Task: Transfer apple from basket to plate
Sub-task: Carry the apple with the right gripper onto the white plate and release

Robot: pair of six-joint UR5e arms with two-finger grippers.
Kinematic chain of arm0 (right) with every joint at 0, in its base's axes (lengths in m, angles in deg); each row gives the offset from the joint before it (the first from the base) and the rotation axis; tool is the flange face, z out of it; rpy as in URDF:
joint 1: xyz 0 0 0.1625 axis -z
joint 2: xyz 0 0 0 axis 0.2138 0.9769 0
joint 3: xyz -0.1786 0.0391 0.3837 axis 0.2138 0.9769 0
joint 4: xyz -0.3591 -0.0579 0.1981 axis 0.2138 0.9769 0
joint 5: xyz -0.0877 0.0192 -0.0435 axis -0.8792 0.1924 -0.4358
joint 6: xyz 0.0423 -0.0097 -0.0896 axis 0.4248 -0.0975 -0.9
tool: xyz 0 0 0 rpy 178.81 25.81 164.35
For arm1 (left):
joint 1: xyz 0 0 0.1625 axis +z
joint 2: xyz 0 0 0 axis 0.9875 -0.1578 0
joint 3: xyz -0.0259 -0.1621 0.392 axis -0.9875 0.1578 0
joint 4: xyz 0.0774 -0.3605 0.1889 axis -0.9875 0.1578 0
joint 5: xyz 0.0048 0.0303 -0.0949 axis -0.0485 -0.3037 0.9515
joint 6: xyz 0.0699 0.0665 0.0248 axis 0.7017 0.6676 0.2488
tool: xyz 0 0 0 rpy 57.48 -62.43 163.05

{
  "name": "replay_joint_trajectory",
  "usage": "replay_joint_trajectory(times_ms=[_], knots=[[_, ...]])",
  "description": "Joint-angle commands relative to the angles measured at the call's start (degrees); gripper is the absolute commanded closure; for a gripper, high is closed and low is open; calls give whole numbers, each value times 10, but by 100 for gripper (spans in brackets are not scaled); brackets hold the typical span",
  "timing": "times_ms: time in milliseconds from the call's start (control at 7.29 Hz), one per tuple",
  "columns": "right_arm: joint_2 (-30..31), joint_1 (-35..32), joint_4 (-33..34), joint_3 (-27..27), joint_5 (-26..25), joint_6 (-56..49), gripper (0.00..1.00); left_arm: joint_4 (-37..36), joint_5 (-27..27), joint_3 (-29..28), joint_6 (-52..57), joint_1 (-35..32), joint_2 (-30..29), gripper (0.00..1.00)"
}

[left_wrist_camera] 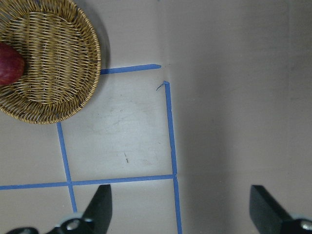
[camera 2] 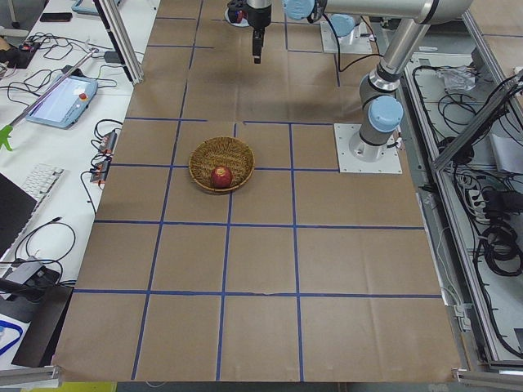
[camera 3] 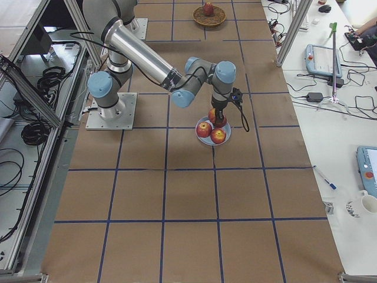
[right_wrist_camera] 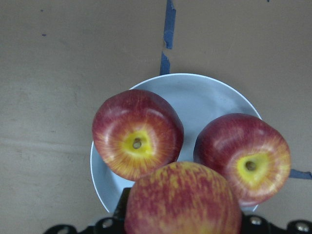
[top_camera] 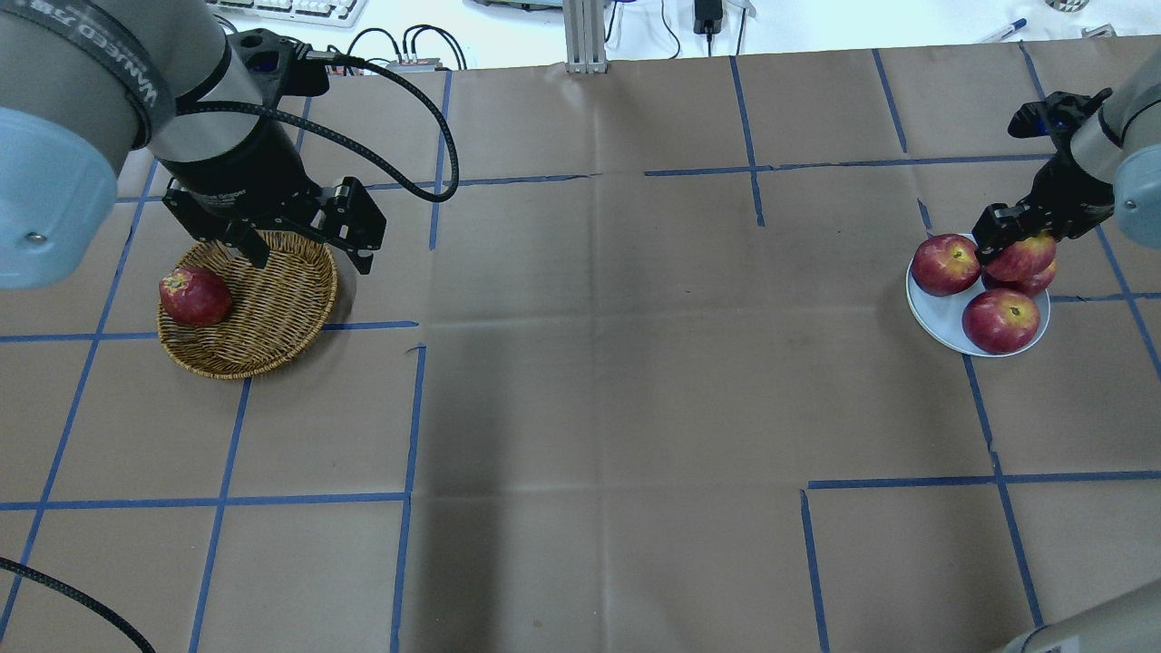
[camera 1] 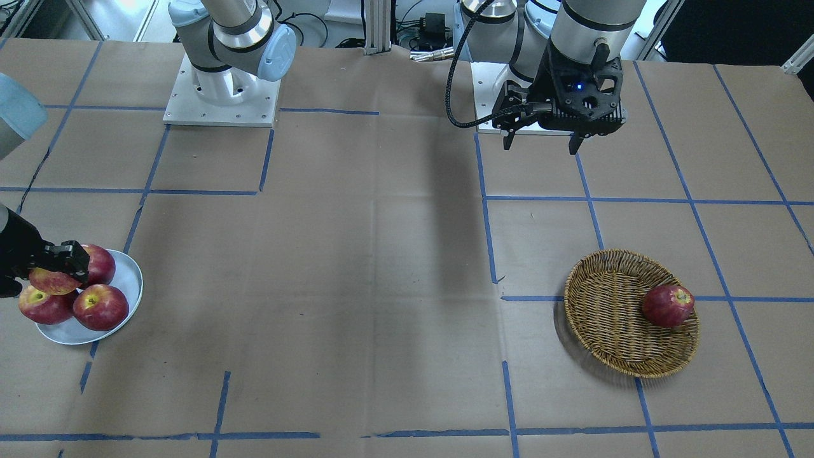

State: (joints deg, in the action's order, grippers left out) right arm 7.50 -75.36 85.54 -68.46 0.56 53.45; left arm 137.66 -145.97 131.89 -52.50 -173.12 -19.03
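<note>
My right gripper (camera 1: 58, 262) is shut on the paler, yellow-red streaked apple (camera 1: 49, 281) and holds it just over the pale grey-blue plate (camera 1: 129, 275). The wrist view shows this apple (right_wrist_camera: 183, 201) close up above the plate (right_wrist_camera: 195, 95). Three darker red apples lie on the plate, one of them (top_camera: 1000, 320) at its near edge. The wicker basket (top_camera: 272, 304) holds one dark red apple (top_camera: 194, 296). My left gripper (top_camera: 304, 249) hangs open and empty above bare table near the basket.
The table is covered in brown paper with a grid of blue tape lines (camera 1: 489, 242). The two arm bases (camera 1: 222, 95) stand at the robot's side of the table. The basket and the plate are at opposite ends.
</note>
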Motion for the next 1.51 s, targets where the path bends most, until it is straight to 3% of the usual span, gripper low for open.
replay_joint_trajectory(times_ms=[0, 137, 274, 411, 960, 1371], knots=[[-7, 1, 2, -1, -20, -3, 47, 0, -1, 0, 0, 1, -1, 1], [-7, 1, 3, -1, -27, -1, 46, 0, -1, 1, 0, 1, -1, 1], [-7, 1, 3, -2, -27, 0, 37, 0, -1, 1, 0, 2, -1, 1], [-7, 1, 2, -1, -27, 0, 0, 0, -1, 1, -1, 2, -1, 1], [16, -13, -7, 37, -18, 11, 0, 0, -3, 1, 0, 2, -1, 1], [98, -91, -103, 53, -15, 75, 0, 0, -6, 1, 0, 2, -1, 1]])
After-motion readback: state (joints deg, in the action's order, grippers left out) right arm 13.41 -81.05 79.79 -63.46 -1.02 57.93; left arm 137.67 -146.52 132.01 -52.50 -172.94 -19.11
